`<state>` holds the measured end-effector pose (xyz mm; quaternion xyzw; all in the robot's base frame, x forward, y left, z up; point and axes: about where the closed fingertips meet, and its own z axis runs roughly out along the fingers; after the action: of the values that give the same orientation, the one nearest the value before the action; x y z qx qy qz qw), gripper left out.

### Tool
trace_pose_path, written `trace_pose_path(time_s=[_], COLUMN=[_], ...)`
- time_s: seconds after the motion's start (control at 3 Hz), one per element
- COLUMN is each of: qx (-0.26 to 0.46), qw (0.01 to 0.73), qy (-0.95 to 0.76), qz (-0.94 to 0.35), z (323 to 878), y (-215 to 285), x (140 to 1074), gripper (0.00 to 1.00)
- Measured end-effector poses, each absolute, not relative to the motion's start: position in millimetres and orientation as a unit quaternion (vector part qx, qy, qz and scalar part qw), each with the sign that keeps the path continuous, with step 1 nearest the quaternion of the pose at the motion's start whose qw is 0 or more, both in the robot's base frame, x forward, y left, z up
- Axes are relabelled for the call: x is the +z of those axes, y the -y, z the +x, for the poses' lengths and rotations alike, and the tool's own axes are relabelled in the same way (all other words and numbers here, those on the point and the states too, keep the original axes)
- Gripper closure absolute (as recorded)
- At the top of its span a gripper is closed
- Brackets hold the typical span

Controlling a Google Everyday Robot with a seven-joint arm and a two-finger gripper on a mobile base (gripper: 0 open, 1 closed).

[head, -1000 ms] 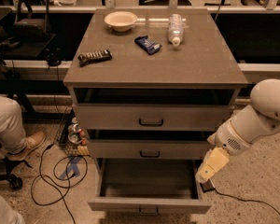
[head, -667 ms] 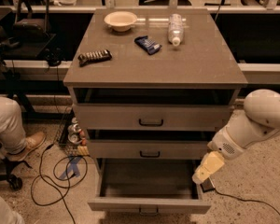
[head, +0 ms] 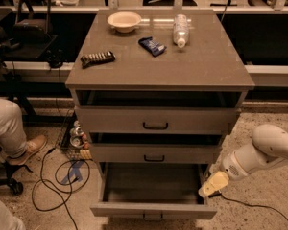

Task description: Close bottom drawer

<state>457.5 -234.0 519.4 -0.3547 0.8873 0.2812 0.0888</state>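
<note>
The bottom drawer point(head: 152, 210) is the lowest of the grey-brown cabinet's three and is pulled far out; its inside is dark and looks empty. Its thin front panel has a small black handle at the bottom edge of the view. The middle drawer point(head: 154, 153) and top drawer point(head: 155, 120) stand slightly out. My gripper point(head: 212, 184), with yellowish tips, is at the right side of the bottom drawer, close to its right wall near the front corner. The white arm point(head: 264, 152) reaches in from the right.
On the cabinet top lie a bowl point(head: 124, 20), a blue packet point(head: 152, 45), a lying water bottle point(head: 181, 28) and a dark snack bar point(head: 97, 58). A person's leg and shoe point(head: 14, 133) are at the left. Cables and cans point(head: 76, 138) lie on the floor left of the cabinet.
The arm has lowered and the gripper has moved down, closer to the bottom drawer's right front corner. The drawer has not visibly moved.
</note>
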Motion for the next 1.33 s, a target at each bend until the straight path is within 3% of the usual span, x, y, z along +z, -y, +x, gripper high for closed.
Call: trace_pose_path(time_s=[0.33, 1.0, 1.33], qx=[0.323, 0.326, 0.316], qw=[0.071, 0.053, 0.013], qy=[-0.888, -0.897, -0.919], qz=[-0.319, -0.295, -0.235], z=[446.6, 443.7, 430.2], y=[235.1, 240.2, 255.1], x=[453.9, 418.8, 339.6], gripper=[0.0, 0.0, 0.01])
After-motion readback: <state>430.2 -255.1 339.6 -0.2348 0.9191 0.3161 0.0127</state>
